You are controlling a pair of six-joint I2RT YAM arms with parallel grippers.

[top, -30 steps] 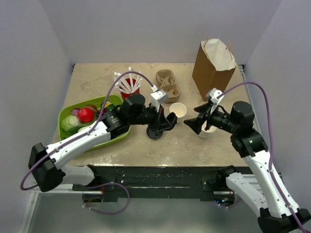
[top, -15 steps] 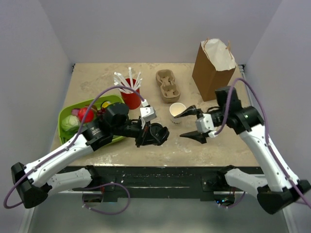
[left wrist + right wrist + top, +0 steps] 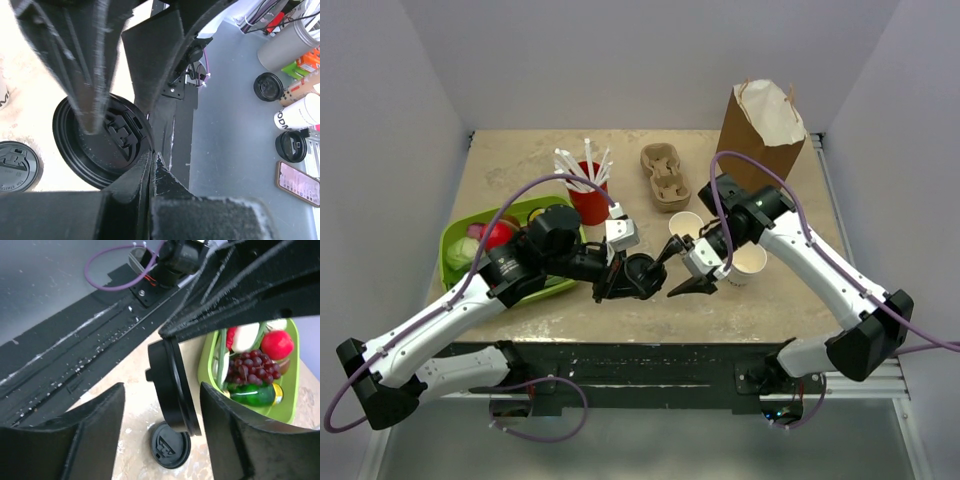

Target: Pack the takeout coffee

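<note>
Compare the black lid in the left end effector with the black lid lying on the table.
The held lid is clamped in the left end effector; the loose lid lies free on the table. The held lid is turned on edge; the loose lid lies flat. Both are round and black.

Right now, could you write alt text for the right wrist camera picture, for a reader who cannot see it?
A round black plastic lid, seen edge-on, is pinched by the left hand and hangs between the right hand's open fingers. Below it a second black lid lies flat on the beige table, near a green plastic tray of fruit.
</note>
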